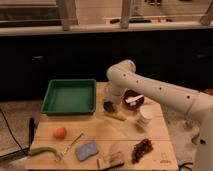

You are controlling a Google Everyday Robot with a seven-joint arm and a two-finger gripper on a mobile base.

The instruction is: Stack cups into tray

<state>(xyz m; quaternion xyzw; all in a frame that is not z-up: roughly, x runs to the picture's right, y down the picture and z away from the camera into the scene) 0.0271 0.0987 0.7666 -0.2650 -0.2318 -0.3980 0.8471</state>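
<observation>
Green tray [70, 96] at centre left; gripper [108, 106] raised at mid-frame, fingers pressed together at dark cup; whitish cup [145, 116] right of it.

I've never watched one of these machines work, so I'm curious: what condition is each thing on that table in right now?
gripper: shut, raised above the table just right of the tray, on a small dark item I can't identify
tray: upright, nothing in it
whitish cup: upright on the table, outside the tray
dark bowl: upright, white utensil lying in it
orange ball: resting on the table
blue sponge: lying flat
</observation>
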